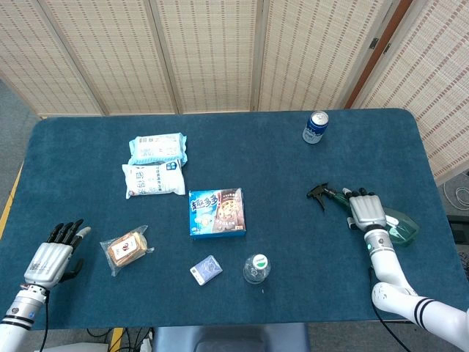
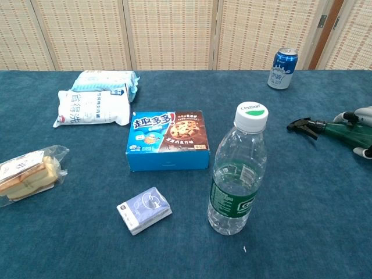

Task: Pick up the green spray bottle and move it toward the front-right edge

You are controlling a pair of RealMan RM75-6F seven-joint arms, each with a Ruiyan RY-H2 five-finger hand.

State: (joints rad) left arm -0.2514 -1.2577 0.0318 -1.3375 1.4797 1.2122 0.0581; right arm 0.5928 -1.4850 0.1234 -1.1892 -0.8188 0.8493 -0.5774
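Green spray bottle (image 1: 392, 222) lies flat on the blue table (image 1: 293, 169) in the head view, black trigger nozzle pointing away from the right hand (image 1: 366, 210) toward table centre, body running out past the hand toward the right edge. Right hand sits on top of the bottle's neck, fingers draped over it; whether they are clamped round it or just resting, cannot tell from here. Blue can (image 1: 315, 127) stands well beyond that hand, near the far edge. Left hand (image 1: 53, 254) is at the near-left corner, fingers apart, holding nothing; wrapped snack (image 1: 127, 248) lies just to its right, two white packets (image 1: 155, 167) further off beyond it. Cookie box (image 1: 217, 213), small card pack (image 1: 207, 270) and clear water bottle (image 1: 256, 268) sit between the two hands. Chest view: spray bottle (image 2: 343, 130) at the far right, still flat on the cloth, right hand (image 2: 361, 125) cut off by the frame edge with fingertips on the bottle; grip not readable. Water bottle (image 2: 238, 171) stands upright well left of it, can (image 2: 282, 68) behind. Left hand not visible in this view.
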